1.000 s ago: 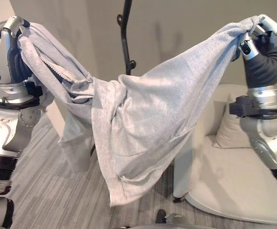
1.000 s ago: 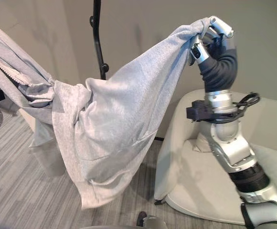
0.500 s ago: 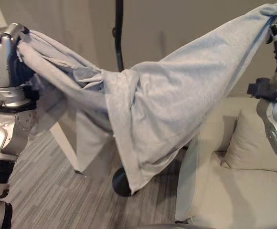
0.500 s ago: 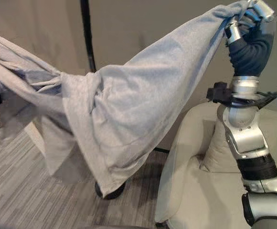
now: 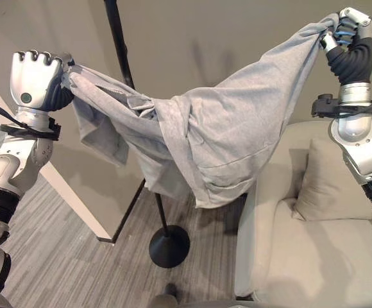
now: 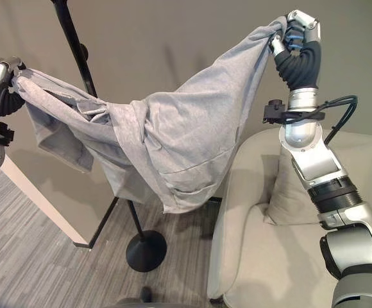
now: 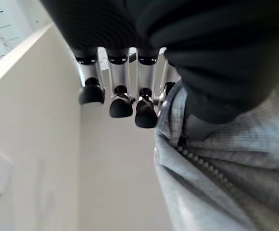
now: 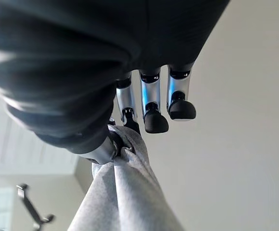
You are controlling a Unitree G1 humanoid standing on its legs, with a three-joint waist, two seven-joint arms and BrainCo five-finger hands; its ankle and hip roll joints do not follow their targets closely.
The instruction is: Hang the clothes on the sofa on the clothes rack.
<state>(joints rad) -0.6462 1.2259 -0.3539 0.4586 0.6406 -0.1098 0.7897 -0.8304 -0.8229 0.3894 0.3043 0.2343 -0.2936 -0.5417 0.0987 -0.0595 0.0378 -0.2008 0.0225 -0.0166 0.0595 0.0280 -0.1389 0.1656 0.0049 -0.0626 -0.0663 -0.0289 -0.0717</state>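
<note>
aloft, grey jacket point(image 5: 224, 138) between left hand point(image 5: 37, 80) and right hand point(image 5: 347, 32)

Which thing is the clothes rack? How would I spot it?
Start at the cream sofa on the right. Just left of it, a round black base sits on the grey striped floor, and a thin black pole rises from it behind the grey zip-up top. That pole is the clothes rack, the one black, skinny upright thing here.
</note>
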